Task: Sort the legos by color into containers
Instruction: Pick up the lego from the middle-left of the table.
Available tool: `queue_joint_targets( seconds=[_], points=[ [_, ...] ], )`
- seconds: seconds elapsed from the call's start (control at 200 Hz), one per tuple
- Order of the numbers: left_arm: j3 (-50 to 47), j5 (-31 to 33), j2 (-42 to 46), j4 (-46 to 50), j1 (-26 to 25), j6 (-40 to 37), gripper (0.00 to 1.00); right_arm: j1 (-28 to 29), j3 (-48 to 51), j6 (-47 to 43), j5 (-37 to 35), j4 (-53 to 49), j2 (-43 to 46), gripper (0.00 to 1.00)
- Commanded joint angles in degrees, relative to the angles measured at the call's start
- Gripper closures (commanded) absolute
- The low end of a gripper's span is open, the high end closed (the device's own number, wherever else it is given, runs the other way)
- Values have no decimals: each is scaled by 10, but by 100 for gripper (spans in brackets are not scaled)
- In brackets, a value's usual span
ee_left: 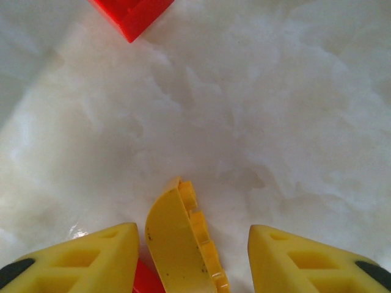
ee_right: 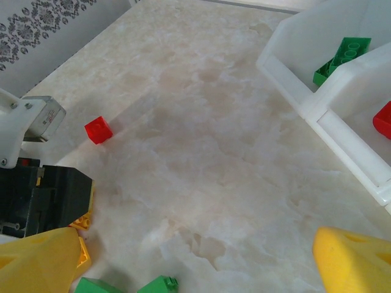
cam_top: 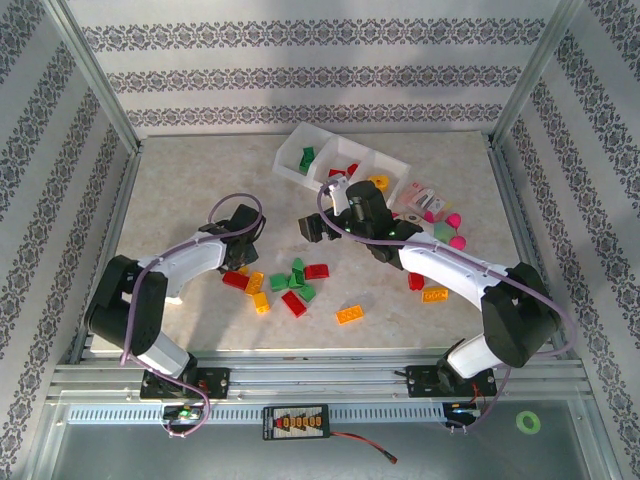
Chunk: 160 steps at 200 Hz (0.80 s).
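Note:
Several loose legos lie mid-table: red point(cam_top: 235, 280), green point(cam_top: 279, 282) and orange point(cam_top: 350, 314). The containers are one white three-part tray point(cam_top: 292, 165) holding green bricks point(cam_top: 307, 157), two red ones point(cam_top: 345, 172) and a yellow one point(cam_top: 378, 182). My left gripper point(cam_top: 240, 250) is down at the pile's left end. A yellow brick point(ee_left: 183, 244) stands on edge between its fingers, close to the left finger point(ee_left: 91, 259), with a gap to the right one point(ee_left: 305, 259). My right gripper point(cam_top: 311, 232) hovers open and empty point(ee_right: 201, 244) between tray and pile.
Pink pieces and a packet point(cam_top: 440, 212) lie right of the tray. A small red brick point(ee_right: 98, 129) sits apart on the marble top, and two green bricks point(ee_right: 160, 284) lie under the right gripper. Metal frame rails edge the table.

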State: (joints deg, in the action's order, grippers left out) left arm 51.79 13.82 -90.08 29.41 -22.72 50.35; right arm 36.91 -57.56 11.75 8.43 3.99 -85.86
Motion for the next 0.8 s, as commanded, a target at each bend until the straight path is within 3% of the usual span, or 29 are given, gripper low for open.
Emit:
queue_joint_targets(
  seconds=[0.0, 0.195, 0.45, 0.62, 0.794],
  points=[
    [10, 6, -13, 23, 9, 17, 53, 3, -1, 0, -10, -12, 20, 3],
    [7, -11, -31, 13, 11, 21, 59, 4, 3, -2, -16, -20, 32, 2],
    [32, -44, -48, 13, 11, -1, 80, -1, 24, 7, -32, -19, 68, 2],
    [79, -49, -47, 23, -4, -58, 81, -15, 47, 18, -48, -19, 111, 2],
    [146, -83, -64, -10, -35, -112, 84, -46, 107, 55, -127, -7, 191, 2]
  ],
)
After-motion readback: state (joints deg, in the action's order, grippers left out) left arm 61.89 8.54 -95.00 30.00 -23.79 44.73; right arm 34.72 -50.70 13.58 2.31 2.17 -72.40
